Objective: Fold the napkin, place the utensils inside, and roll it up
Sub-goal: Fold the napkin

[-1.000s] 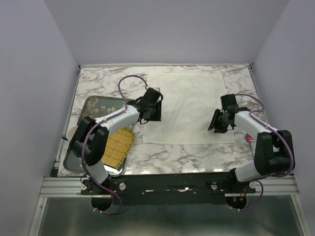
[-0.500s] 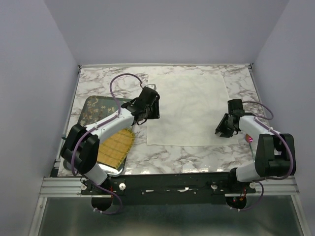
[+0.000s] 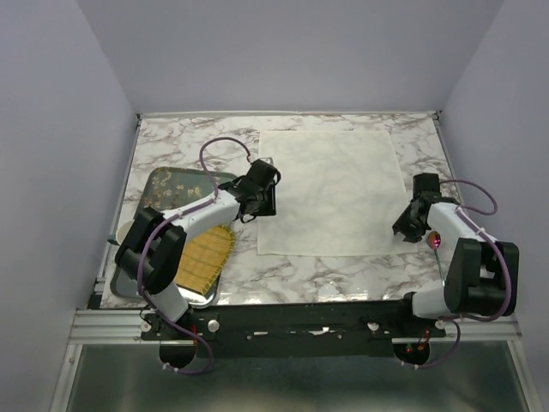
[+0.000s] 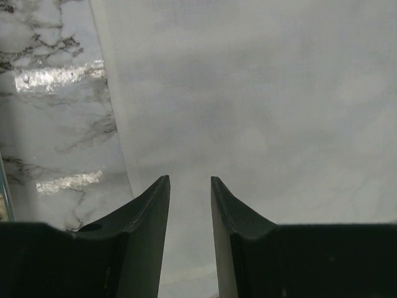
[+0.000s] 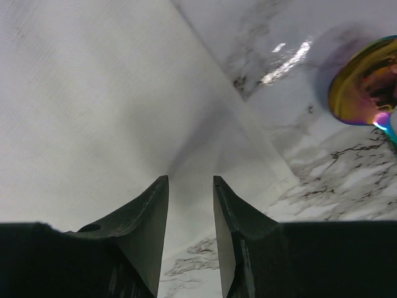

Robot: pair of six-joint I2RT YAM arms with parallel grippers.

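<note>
At the left edge of the marble worktop [image 3: 171,142] in the top view lies a dark tray [image 3: 167,184]. A yellow fringed mat [image 3: 206,257] rests on its near end. Just right of the tray, the left tool [image 3: 262,199] sits low over the left edge of the napkin [image 3: 330,193]. The napkin lies spread in a single flat layer across the middle of the frame and reaches almost to the worktop's far edge.

In the left wrist view the left tool [image 4: 188,180] has its fingers [image 4: 152,211] a narrow gap apart. The napkin [image 4: 260,93] shows flat through that gap and nothing is gripped. The cloth's left edge runs down the frame just left of the fingers, with bare marble beyond it.

At the lower right corner of the napkin in the top view is the right tool [image 3: 410,225]. Just to its right, the spoon [image 3: 437,244] lies on bare marble, off the cloth.

The right wrist view shows the right tool [image 5: 189,179] likewise released, its fingers [image 5: 149,217] narrowly parted over the napkin [image 5: 80,93] close to its corner. A soft crease in the cloth runs toward the gap. The spoon's shiny bowl [image 5: 366,87] sits at the upper right of that frame, clear of the cloth.
</note>
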